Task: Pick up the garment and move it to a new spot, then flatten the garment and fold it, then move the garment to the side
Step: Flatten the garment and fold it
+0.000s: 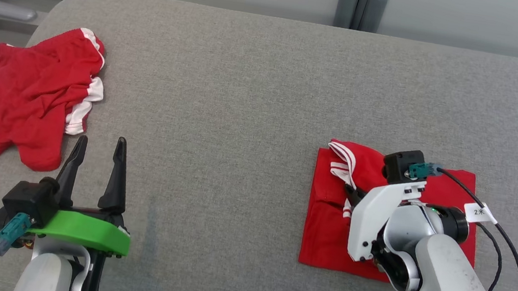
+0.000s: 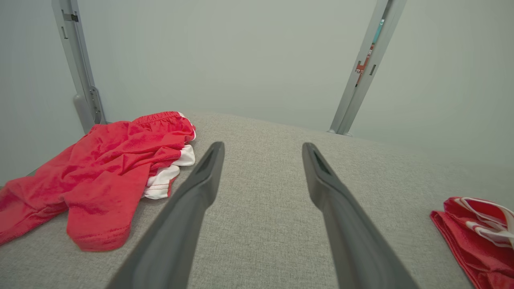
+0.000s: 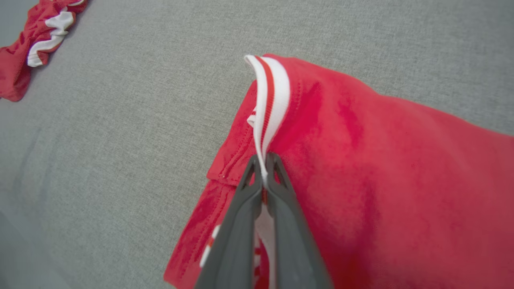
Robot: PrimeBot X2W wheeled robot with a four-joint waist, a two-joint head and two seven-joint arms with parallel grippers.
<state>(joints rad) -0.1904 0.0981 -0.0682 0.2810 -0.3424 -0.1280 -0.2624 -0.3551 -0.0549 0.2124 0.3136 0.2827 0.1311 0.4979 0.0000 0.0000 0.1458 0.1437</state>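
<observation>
The folded red garment (image 1: pixel 326 238) lies flat on the right half of the grey table (image 1: pixel 246 89); it is a neat block, a little wider than it is deep, with its edges nearly square to the robot. The right end effector (image 1: pixel 350 194) is right on top of it, near its left side; the two dark fingers are pressed tight together with the white striped band (image 3: pixel 271 92) pinched between them. In the right wrist view the band stands up in a thin ridge and runs straight away from the right end effector (image 3: pixel 263 158), in line with the fingers; the rest of the folded red garment (image 3: pixel 381 168) spreads out to the right of the grip and lies low on the table.

The left end effector (image 1: pixel 101 146) is held wide with nothing between its fingers; it hangs over bare table at the lower left. Just beside it, up and to its left, is a second red garment (image 1: pixel 23 96), all crumpled, with part of it hanging over the table's left edge. The folded one is well apart from this arm; in the left wrist view it sits far off at the right edge (image 2: pixel 474 237).

So the right arm is the near one, and it has hold already; I think the folding is done and the job left is to carry the folded piece to the side. The grip is on one band near one side, so most of the cloth lies away from the fingers; a lift from there could let the folds slip open, so a low pull seems safer to me.
</observation>
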